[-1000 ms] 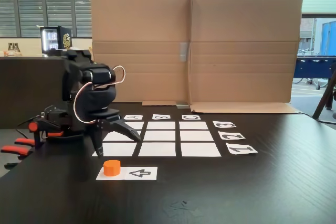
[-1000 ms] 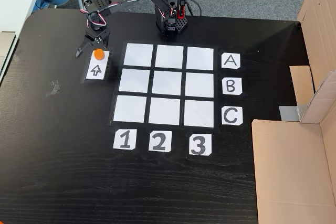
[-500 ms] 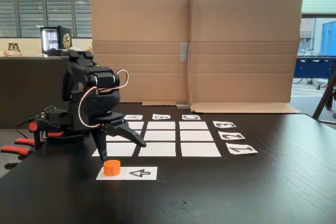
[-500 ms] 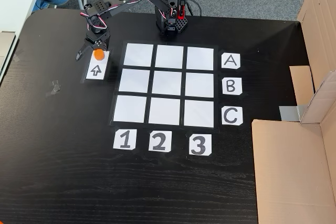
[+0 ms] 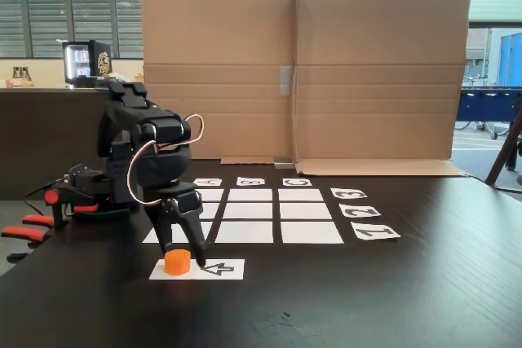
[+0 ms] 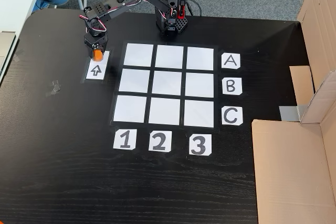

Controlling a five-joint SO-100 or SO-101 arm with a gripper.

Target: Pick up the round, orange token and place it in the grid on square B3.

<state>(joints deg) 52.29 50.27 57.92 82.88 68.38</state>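
The arm stretches out from its base at the table's far edge in a fixed view, elbow raised, wrist bent straight down so the gripper (image 6: 96,52) points at the table. In a fixed view from the front, the gripper (image 5: 181,260) hangs with its two fingers (image 5: 196,244) reaching down on either side of the token (image 5: 177,262), which sits on the blank end of the white strip (image 5: 220,269) printed with a black arrow. The fingers stand narrowly apart around the token; whether they actually press on it cannot be told. From above, the token (image 6: 97,54) shows just under the gripper body, on the strip (image 6: 95,70) beside the grid (image 6: 167,84). Square B3 (image 6: 199,85) lies blank, well apart from the token, next to the card printed B (image 6: 231,85).
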